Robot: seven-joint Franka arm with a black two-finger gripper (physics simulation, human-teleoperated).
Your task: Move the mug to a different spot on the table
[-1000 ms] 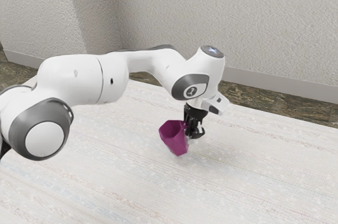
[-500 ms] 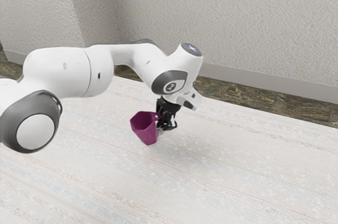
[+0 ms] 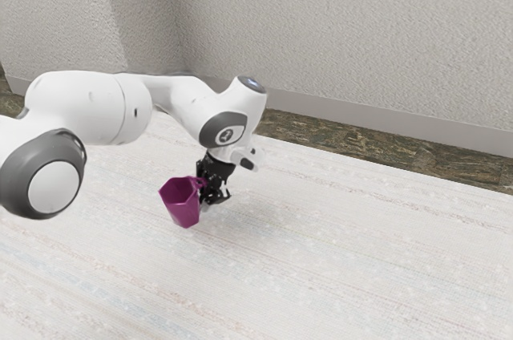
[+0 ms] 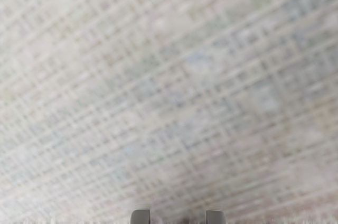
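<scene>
Gripping the mug (image 3: 183, 200) by its handle, my pincer (image 3: 213, 192) is closed to a narrow gap on the side of the mug that faces the exterior view's right. I take the grip there because the handle is thin enough for my two fingers to bite from both sides. The purple mug hangs from that hold at a tilt, mouth upward and leaning away from my wrist. That is how a cup sits when it is caught by its handle and its weight swings below.

Just under the mug lies the bench (image 3: 361, 260). The mug's narrow base looks to be a little above it rather than resting, though I cannot be sure of the gap. I judge I am mid-transfer, with the set-down not yet made.

The exterior view gives me the mug, its lean and my grip. The wrist view gives instead the pale crosshatched weave of the bench under my hand, and two grey stubs that I take for my fingertips (image 4: 140, 216).

Beyond the mug, past the bench's far edge, runs a strip of dark floor (image 3: 385, 143). Farthest from the mug stands the rough pale wall (image 3: 361, 27).
</scene>
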